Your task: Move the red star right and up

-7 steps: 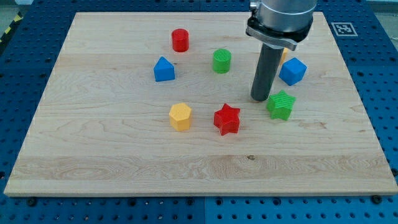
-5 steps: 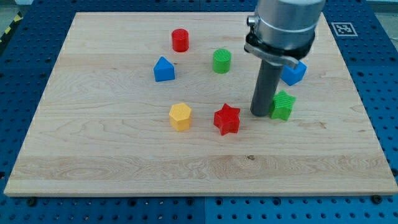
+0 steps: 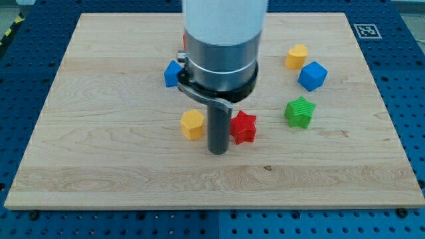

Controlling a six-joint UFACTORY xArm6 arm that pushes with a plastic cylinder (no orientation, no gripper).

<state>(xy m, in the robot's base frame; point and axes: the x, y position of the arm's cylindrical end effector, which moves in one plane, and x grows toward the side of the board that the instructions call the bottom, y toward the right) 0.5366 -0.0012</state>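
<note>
- Wooden bench on a blue pegboard base, light grain, one camera looking down at an angle.
- No claw on this rig, so nothing is open, shut or held; the arm ends in a dark rod.
- My tip sits on the bench just to the view's left of the red star, slightly below it. Rod and star look to be touching or nearly so; I can't tell which from this angle.
- Red star is about mid-bench, a bit right of centre in the view, flat on the wood.
- Yellow block, faceted and roughly hexagonal, is just left of the rod. My tip is between it and the star, a little lower than both.
- Green star is right of the red star and slightly above, well apart from it.
- Blue cube sits above the green star, with a second yellow block just above and left of the cube, close beside it.
- Another blue block peeks out at the left of the arm body; shape is mostly hidden.
- The grey arm body covers the upper-centre of the bench, so I can't see what's behind it.
</note>
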